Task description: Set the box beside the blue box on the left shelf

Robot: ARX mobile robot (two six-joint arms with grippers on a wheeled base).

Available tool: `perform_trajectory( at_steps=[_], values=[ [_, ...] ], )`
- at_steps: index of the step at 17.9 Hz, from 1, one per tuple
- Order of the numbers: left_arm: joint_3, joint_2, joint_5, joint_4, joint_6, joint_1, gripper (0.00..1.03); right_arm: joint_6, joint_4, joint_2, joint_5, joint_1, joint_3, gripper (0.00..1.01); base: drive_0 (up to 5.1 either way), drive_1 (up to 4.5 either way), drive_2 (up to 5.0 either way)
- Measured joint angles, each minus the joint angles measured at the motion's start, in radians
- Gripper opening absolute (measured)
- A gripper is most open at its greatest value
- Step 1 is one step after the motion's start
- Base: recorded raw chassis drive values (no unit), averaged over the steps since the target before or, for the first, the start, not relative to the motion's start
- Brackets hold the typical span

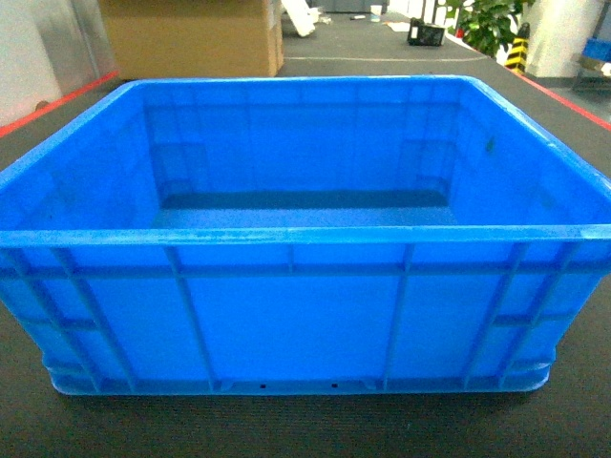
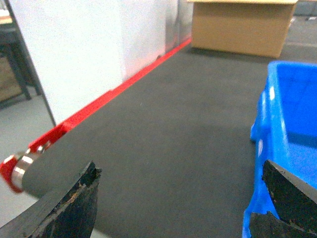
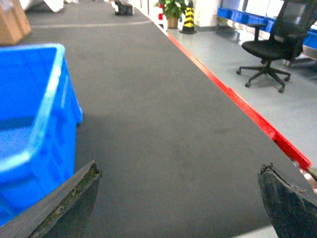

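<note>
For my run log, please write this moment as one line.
blue crate: empty, on dark belt | left gripper: open, beside crate, holding nothing | right gripper: open, beside crate | shelf: in view

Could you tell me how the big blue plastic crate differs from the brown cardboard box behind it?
The bright blue ribbed plastic crate is open-topped and shows an empty floor; the plain brown cardboard box looks closed, though its top is cut off in the head view. The crate sits close, filling the head view; the cardboard box stands farther back to the left. Both are rectangular and rest on the dark grey belt.
</note>
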Motion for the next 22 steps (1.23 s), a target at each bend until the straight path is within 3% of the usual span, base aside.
perform_trajectory(
  at_steps=[2, 3, 4, 5, 6, 8, 11, 13, 19, 21, 22],
  values=[
    [0.175, 0.261, 0.108, 0.123, -0.001, 0.042, 0.98, 0.001, 0.112, 0.233, -0.073, -0.008, 0.173, 0.98, 0.0, 0.0, 0.0],
    [0.28, 0.407, 0.189, 0.097, -0.052, 0.055, 0.98, 0.021, 0.08, 0.367, -0.127, -0.008, 0.285, 0.98, 0.0, 0.0, 0.0],
    [0.375, 0.541, 0.239, 0.077, -0.074, 0.051, 0.98, 0.035, 0.04, 0.488, -0.179, -0.006, 0.381, 0.98, 0.0, 0.0, 0.0],
    [0.489, 0.697, 0.272, 0.04, -0.073, 0.043, 0.98, 0.051, 0.003, 0.639, -0.211, 0.004, 0.494, 0.98, 0.0, 0.0, 0.0],
    [0.579, 0.819, 0.269, -0.011, -0.068, 0.038, 0.98, 0.056, -0.036, 0.758, -0.227, 0.016, 0.586, 0.98, 0.0, 0.0, 0.0],
    [0.757, 1.003, 0.287, -0.176, -0.095, 0.04, 0.98, 0.091, -0.14, 0.964, -0.289, 0.035, 0.773, 0.98, 0.0, 0.0, 0.0],
    [0.914, 1.138, 0.301, -0.312, -0.13, 0.031, 0.98, 0.122, -0.201, 1.198, -0.293, 0.058, 0.922, 0.98, 0.0, 0.0, 0.0],
    [0.95, 1.211, 0.294, -0.382, -0.154, 0.024, 0.98, 0.129, -0.241, 1.306, -0.254, 0.067, 0.927, 0.98, 0.0, 0.0, 0.0],
    [0.946, 1.25, 0.307, -0.417, -0.182, 0.006, 0.98, 0.148, -0.238, 1.336, -0.255, 0.078, 0.927, 0.98, 0.0, 0.0, 0.0],
    [0.945, 1.25, 0.319, -0.468, -0.186, -0.007, 0.84, 0.159, -0.251, 1.343, -0.257, 0.078, 0.927, 0.98, 0.0, 0.0, 0.0],
    [0.945, 1.251, 0.333, -0.497, -0.186, -0.011, 0.72, 0.174, -0.274, 1.349, -0.256, 0.077, 0.927, 0.87, 0.0, 0.0, 0.0]
  ],
)
